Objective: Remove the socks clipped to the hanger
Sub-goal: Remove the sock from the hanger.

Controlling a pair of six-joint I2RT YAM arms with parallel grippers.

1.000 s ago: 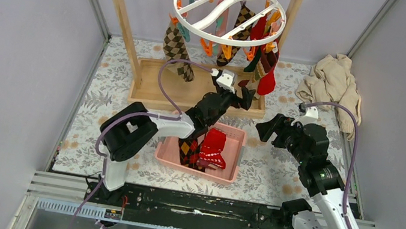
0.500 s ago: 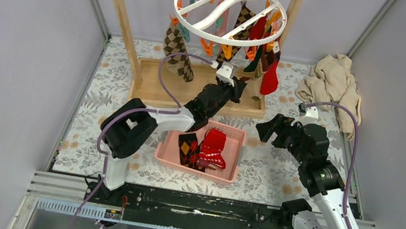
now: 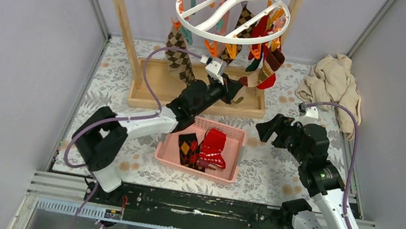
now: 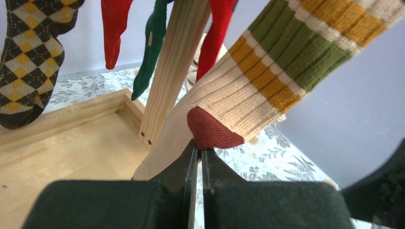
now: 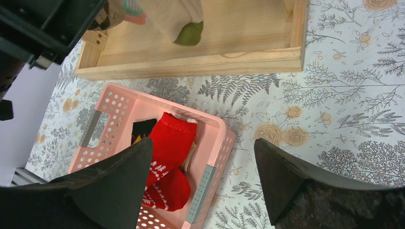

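Note:
The white ring hanger (image 3: 233,6) hangs from the wooden rack with several socks clipped to it, among them a brown argyle one (image 3: 179,56) and red ones (image 3: 259,32). My left gripper (image 3: 235,89) is shut on a beige sock (image 3: 249,80) that is bent below the hanger. In the left wrist view the left gripper (image 4: 198,145) pinches this sock (image 4: 248,95), which has green and yellow stripes, just below its red heel. My right gripper (image 3: 268,130) hovers open and holds nothing; in its own view the right gripper (image 5: 204,143) hangs over the basket's right rim.
A pink basket (image 3: 231,155) in front of the rack holds a red sock (image 3: 214,146) and an argyle sock (image 3: 188,147). The wooden rack's post (image 3: 122,11) and base tray (image 3: 149,91) stand behind it. A beige cloth heap (image 3: 333,79) lies at the back right.
My left gripper has shut on the striped sock and drawn it left and up, and the hanger has swung slightly. The left arm has stretched out further. The right arm is unmoved.

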